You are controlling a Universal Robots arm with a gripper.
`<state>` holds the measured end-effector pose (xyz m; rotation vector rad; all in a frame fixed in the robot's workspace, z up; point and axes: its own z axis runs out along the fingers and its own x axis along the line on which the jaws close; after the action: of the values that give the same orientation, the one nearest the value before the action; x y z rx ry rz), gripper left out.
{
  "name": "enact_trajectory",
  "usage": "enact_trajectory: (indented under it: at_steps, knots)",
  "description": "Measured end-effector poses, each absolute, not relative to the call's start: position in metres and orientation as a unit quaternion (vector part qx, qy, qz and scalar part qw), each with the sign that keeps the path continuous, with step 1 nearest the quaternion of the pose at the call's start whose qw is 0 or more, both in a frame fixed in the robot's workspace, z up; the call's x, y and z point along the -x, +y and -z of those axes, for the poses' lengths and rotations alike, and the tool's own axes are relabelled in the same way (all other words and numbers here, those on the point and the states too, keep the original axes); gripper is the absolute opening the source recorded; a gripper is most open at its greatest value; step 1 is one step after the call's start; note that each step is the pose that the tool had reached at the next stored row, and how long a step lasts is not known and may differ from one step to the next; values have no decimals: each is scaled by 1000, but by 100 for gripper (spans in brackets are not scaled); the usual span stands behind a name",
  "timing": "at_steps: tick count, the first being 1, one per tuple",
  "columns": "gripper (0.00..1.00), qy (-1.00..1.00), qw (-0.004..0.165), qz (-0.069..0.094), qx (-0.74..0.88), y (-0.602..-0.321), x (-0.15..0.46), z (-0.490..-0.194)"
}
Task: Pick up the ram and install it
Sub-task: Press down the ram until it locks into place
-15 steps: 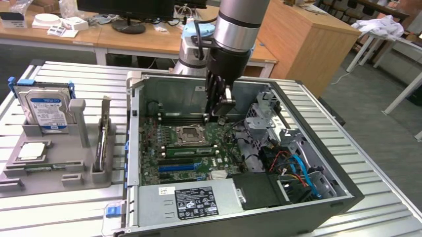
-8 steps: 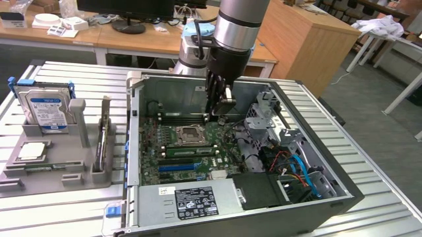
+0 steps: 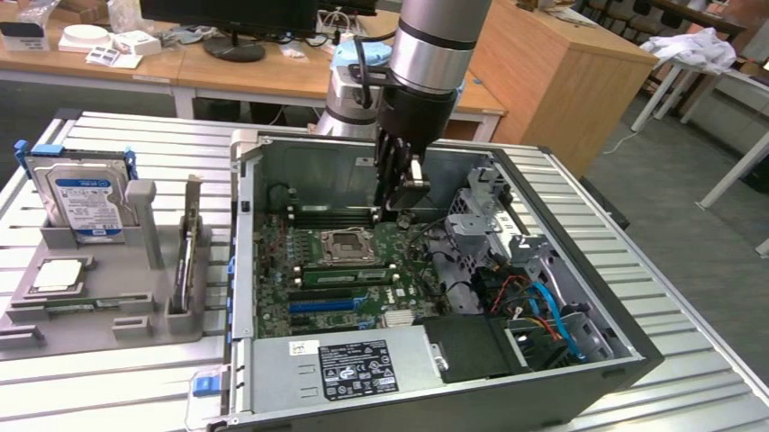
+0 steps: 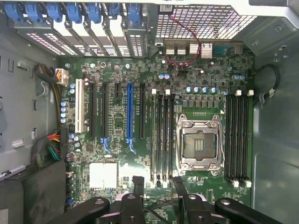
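The gripper point(image 3: 397, 212) hangs released and empty over the motherboard point(image 3: 315, 310), beside the CPU socket point(image 3: 342, 245). The ram point(image 3: 342, 275) stands slotted next to that socket, showing its green side in the exterior view and edge-on in the wrist view.

One open computer case point(image 3: 601, 360) sits on one ribbed table point(image 3: 697, 297). It holds one motherboard point(image 4: 117, 74), one empty processor socket point(image 4: 198, 144) and one labelled power supply point(image 3: 348, 364). The memory slots point(image 4: 162, 140) number eight, in two banks of four, one bank on either side of the socket. Among the expansion slots, one blue slot point(image 4: 132, 112) and one white slot point(image 4: 79, 112) stand out. At the exterior view's left of the case, one gray holder point(image 3: 121, 315) carries one hard drive point(image 3: 82, 202), one processor chip point(image 3: 58, 274) and one ram point(image 3: 187, 256) on edge. One hand point(image 4: 158, 182) shows two fingers point(image 4: 138, 186), spread apart.
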<state>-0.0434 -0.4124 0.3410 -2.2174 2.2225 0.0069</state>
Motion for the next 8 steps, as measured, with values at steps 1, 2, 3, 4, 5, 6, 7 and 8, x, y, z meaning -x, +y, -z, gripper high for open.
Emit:
enact_trajectory:
  at_steps: [1,2,3,4,5,6,7,8]
  knots:
    - [37,708,1,-2,706,-412,43,-341]
    - [35,708,1,-2,706,-412,43,-341]
    - [29,708,1,-2,706,-412,43,-341]
    - [23,708,1,-2,706,-412,43,-341]
    - [17,708,1,-2,706,-412,43,-341]
    - [17,708,1,-2,706,-412,43,-341]
    - [11,708,1,-2,706,-412,43,-341]
    - [11,708,1,-2,706,-412,43,-341]
